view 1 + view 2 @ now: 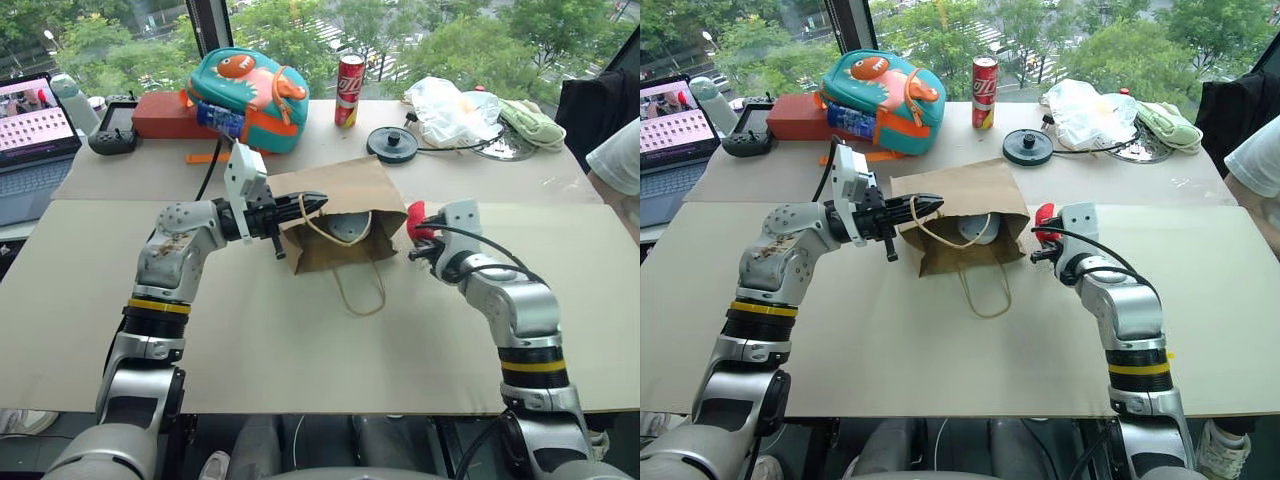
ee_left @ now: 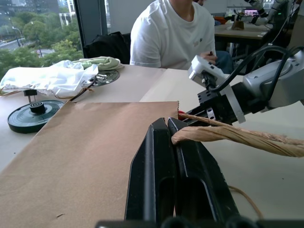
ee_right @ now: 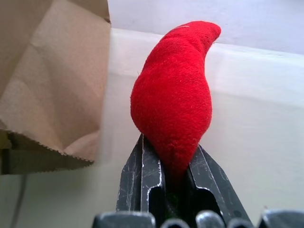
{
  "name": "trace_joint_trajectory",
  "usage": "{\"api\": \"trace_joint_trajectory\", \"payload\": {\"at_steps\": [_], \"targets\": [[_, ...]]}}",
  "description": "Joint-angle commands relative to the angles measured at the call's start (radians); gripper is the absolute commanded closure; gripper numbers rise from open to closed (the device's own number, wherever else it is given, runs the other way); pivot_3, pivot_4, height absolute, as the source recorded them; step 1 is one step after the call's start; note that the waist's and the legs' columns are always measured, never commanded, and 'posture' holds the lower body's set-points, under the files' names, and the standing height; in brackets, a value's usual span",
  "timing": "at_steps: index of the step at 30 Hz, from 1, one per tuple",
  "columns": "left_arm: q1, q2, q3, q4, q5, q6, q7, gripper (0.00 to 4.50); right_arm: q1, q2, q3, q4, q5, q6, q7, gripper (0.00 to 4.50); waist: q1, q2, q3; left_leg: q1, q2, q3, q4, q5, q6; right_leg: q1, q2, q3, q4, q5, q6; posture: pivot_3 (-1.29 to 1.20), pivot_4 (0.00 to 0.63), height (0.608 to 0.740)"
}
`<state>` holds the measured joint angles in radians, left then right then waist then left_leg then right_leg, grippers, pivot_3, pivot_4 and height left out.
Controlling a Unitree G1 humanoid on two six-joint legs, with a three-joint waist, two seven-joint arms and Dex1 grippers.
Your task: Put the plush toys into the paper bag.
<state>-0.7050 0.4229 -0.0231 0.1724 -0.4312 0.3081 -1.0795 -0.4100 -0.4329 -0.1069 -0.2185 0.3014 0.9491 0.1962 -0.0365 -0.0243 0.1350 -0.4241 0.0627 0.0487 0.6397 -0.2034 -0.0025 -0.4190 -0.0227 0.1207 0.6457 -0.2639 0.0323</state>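
While bag mouth was held open: left gripper point(image 1: 318, 203) clamped on cord handle point(image 2: 228, 134), the bag point(image 1: 330, 190) resting mid-desk.
Right gripper point(image 3: 167, 172): closed on red pepper point(image 3: 173, 104), tip pointing away.
Key relation: bag mouth point(image 1: 975, 235) just left of pepper; right arm nearer.
Grey toy point(image 1: 978, 229): inside bag.

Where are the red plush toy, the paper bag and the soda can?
red plush toy point(image 3: 173, 107): right wrist view, middle of its red body.
paper bag point(image 1: 335, 190): left eye view, flat upper panel.
soda can point(image 1: 349, 91): left eye view, middle of its side.
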Motion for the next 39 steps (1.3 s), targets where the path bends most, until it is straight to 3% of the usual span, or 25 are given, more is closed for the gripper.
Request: {"api": "trace_joint_trajectory", "payload": {"at_steps": [1,4,8,14,21,25,33,39], "targets": [[-0.005,0.004,0.012,-0.027,-0.007,-0.006,0.004,4.5,0.088,-0.087,-0.113,-0.271,0.145,0.126,0.114,4.12,0.003,0.0,0.0,0.0,0.0,0.0,0.0,0.0,0.0,0.0,0.0,0.0,0.0,0.0,0.0,0.0,0.15,0.733],[-0.003,0.005,0.017,-0.028,-0.014,0.003,0.004,4.5,0.206,-0.205,-0.2,-0.498,0.332,0.274,0.254,4.12,0.012,0.0,0.0,0.0,0.0,-0.001,-0.001,0.0,0.0,0.0,0.0,-0.001,0.0,0.0,0.0,0.0,0.15,0.733],[0.001,0.005,0.023,-0.027,-0.024,0.017,0.004,4.5,0.216,-0.242,-0.25,-0.581,0.454,0.355,0.286,4.12,-0.001,0.0,0.0,0.002,0.0,0.0,0.0,0.0,0.0,0.002,0.0,0.0,0.0,0.0,0.0,0.0,0.15,0.733],[-0.002,-0.006,0.023,-0.025,-0.029,0.03,0.003,4.5,0.171,-0.208,-0.114,-0.64,0.524,0.382,0.243,4.12,-0.009,0.0,0.0,0.011,0.0,-0.002,0.001,0.0,0.001,0.012,0.001,-0.001,-0.001,-0.004,0.006,0.0,0.15,0.733],[-0.003,-0.02,0.018,-0.03,-0.022,0.031,0.007,4.5,-0.041,-0.005,0.149,-0.407,0.337,0.312,0.048,4.12,-0.007,0.0,0.0,0.01,0.0,-0.003,0.001,0.0,0.001,0.012,0.001,-0.001,-0.001,-0.001,0.001,0.0,0.15,0.733],[-0.005,-0.021,0.017,-0.029,-0.019,0.03,0.005,4.5,-0.142,0.053,0.245,-0.243,0.232,0.221,0.031,4.12,-0.004,0.0,0.0,0.008,-0.001,-0.003,0.002,0.0,0.001,0.012,0.0,-0.001,-0.003,-0.001,0.001,0.0,0.15,0.733],[-0.033,-0.023,0.016,0.0,-0.01,0.015,-0.005,4.5,-0.237,0.164,0.332,0.013,0.101,0.059,0.058,4.12,-0.005,0.0,0.0,0.006,-0.001,-0.003,0.001,0.0,0.001,0.011,0.0,-0.001,-0.004,-0.001,0.001,0.0,0.15,0.733],[-0.051,-0.045,0.003,0.021,-0.002,-0.005,-0.01,4.5,-0.31,0.308,0.389,0.261,-0.023,-0.097,0.029,4.12,-0.011,0.0,0.0,0.007,0.0,-0.003,0.001,0.0,0.001,0.01,0.001,-0.001,-0.001,-0.001,0.001,0.0,0.15,0.733]]}}
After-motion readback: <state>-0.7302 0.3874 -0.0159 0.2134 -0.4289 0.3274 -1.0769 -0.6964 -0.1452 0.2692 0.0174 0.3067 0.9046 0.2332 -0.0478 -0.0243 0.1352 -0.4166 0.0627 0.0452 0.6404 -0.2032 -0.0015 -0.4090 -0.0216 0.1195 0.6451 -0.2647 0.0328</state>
